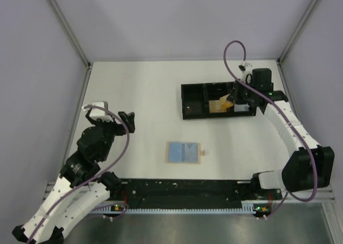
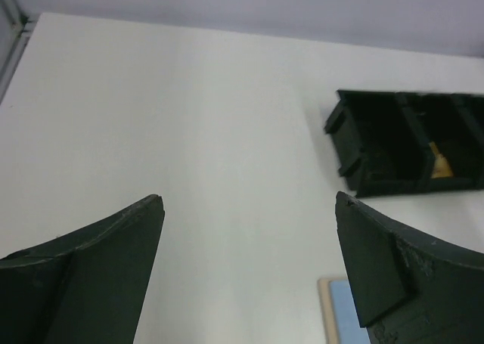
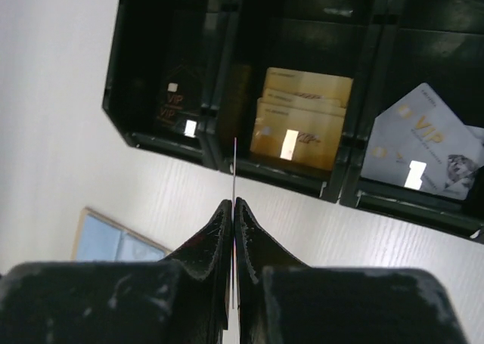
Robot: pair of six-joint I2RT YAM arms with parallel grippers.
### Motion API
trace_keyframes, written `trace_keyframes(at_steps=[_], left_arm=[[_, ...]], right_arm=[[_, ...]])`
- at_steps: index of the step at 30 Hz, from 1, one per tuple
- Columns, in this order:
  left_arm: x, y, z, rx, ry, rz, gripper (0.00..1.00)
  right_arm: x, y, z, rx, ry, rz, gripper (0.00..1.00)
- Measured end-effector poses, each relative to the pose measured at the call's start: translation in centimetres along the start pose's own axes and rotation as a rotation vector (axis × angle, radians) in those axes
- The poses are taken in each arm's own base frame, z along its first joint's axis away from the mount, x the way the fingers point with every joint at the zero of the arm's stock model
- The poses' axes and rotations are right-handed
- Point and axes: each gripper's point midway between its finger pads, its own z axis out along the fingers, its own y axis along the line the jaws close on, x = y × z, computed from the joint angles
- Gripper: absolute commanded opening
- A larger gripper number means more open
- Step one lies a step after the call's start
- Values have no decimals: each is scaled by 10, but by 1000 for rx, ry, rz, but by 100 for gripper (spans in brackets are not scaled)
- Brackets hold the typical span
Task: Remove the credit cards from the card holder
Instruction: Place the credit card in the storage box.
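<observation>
The card holder (image 1: 183, 153) lies open on the table, blue-grey panels up with a tan border; its corners show in the left wrist view (image 2: 340, 314) and the right wrist view (image 3: 113, 238). My right gripper (image 1: 236, 96) (image 3: 234, 202) is shut on a thin card (image 3: 235, 166), seen edge-on, over the near wall of the black tray (image 1: 193, 115). The card's colour is gold. A grey card (image 3: 423, 159) lies in the tray's right compartment. My left gripper (image 1: 128, 120) (image 2: 249, 200) is open and empty, far left of the holder.
The tray (image 3: 219, 159) has three compartments: a black card (image 3: 178, 106) in the left one, stacked gold cards (image 3: 299, 121) in the middle one. A small tan tab (image 1: 203, 152) sticks out of the holder's right edge. Walls enclose the table on three sides.
</observation>
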Motion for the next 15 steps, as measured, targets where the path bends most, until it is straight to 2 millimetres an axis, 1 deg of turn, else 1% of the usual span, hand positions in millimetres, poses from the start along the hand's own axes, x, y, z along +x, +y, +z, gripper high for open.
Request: trace_keyframes(at_steps=[3,6,9,11,15], left_arm=[[37,24,6,-98,93,89,99],[54,37,6,-143,141,131,99],[55,40,4,-147,142,145,99],[50,41,1,-142,119,141,99],[41,41,-4,-130,76,132,99]], right_arm=[[-10,-18,11,71,13,17,0],[-14,-29,30,89,53,30,0],[-13,-36,54,80,100,50,0],[-9,-40,73,62,140,68,0],[2,-42,98,26,197,108,0]])
